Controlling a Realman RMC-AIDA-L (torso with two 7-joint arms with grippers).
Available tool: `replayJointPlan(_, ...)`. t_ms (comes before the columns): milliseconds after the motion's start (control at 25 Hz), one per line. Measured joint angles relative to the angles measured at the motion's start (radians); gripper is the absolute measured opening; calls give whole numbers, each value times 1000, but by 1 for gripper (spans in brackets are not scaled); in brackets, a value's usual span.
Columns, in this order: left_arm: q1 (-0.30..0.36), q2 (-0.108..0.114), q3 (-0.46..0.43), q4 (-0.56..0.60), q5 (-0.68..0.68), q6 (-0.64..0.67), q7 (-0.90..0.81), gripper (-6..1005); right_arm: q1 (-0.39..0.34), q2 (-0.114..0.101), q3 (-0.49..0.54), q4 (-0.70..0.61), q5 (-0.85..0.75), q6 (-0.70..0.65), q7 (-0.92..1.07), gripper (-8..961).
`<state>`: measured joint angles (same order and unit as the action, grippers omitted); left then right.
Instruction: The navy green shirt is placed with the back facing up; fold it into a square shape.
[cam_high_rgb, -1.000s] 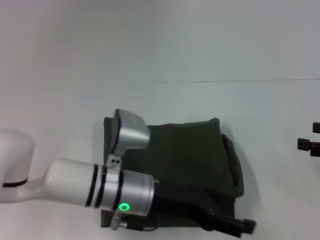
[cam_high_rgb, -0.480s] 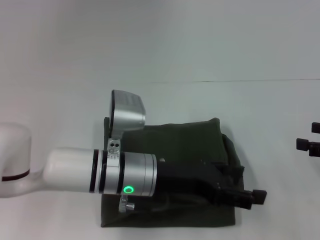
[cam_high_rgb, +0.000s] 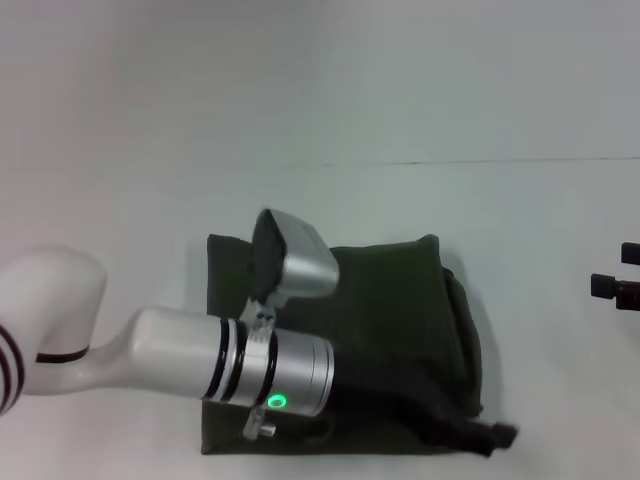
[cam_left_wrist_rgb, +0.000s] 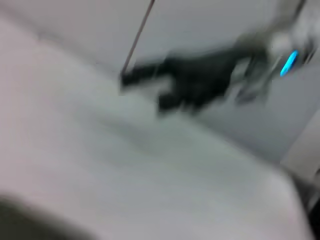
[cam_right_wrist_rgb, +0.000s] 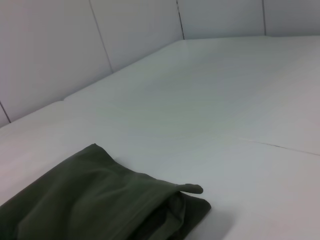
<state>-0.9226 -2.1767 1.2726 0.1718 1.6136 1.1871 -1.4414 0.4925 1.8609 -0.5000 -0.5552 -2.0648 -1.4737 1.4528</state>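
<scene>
The navy green shirt (cam_high_rgb: 385, 300) lies folded into a rough square on the white table, its right edge bunched in thick layers. It also shows in the right wrist view (cam_right_wrist_rgb: 100, 200). My left arm reaches across the shirt's near half. The left gripper (cam_high_rgb: 488, 437) is blurred at the shirt's near right corner. My right gripper (cam_high_rgb: 618, 272) is at the right edge of the head view, well clear of the shirt, with its fingers apart and empty. It shows blurred and far off in the left wrist view (cam_left_wrist_rgb: 150, 87).
The white table (cam_high_rgb: 330, 110) stretches bare beyond and to both sides of the shirt. A thin seam line (cam_high_rgb: 480, 162) runs across it behind the shirt. Pale wall panels (cam_right_wrist_rgb: 60, 45) stand beyond the table's far edge.
My left gripper rose along the shirt's right edge, then dropped back to the near right corner, and the wrist turned. The shirt and the right gripper stayed put.
</scene>
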Motion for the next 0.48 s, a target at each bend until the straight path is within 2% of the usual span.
replayJointPlan(120, 70, 0, -57, 89, -99, 146, 40, 933, 1, 0, 0, 0, -2, 0, 0, 931)
replayJointPlan(280, 189, 2, -196, 187, -215, 336, 140, 933, 4, 6, 5, 0, 1, -3, 0, 931)
replayJointPlan(360, 226, 8, -261, 196, -221, 362, 191, 933, 5, 12, 7, 0, 15, -6, -6, 931)
replayJointPlan(480, 284, 18, -324, 222, -175, 321, 253, 932, 5, 26, 8, 0, 46, -19, -28, 931)
